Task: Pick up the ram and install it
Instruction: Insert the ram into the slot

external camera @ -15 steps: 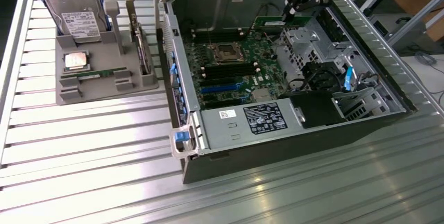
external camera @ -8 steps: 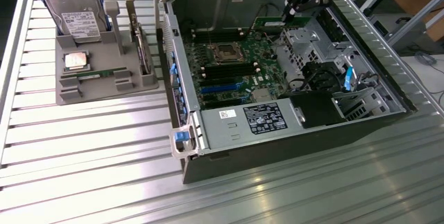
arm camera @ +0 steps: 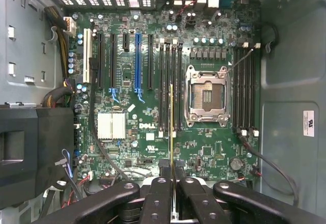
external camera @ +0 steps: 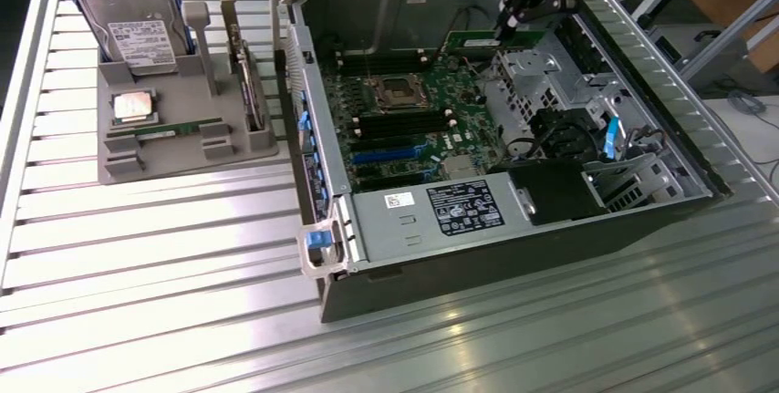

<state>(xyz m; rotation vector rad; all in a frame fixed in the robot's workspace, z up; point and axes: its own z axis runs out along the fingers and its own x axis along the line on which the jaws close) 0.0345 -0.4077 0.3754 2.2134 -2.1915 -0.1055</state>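
**Ram** (external camera: 487, 40): green stick, pinched along its upper edge by the gripper (external camera: 521, 17), fingers pressed onto both faces. It hangs inside the open computer case (external camera: 487, 270) over the motherboard (external camera: 402, 129). In the wrist view it is edge-on, lined up with the memory slots (arm camera: 165, 89) beside the CPU socket (arm camera: 206, 95); contact cannot be told.

**Second stick** (external camera: 177, 127): lying in the grey holder (external camera: 171, 160), outside the case.

Pincer (external camera: 520, 21) grips ram (external camera: 479, 41) above motherboard (external camera: 402, 133) inside open computer case (external camera: 512, 265).
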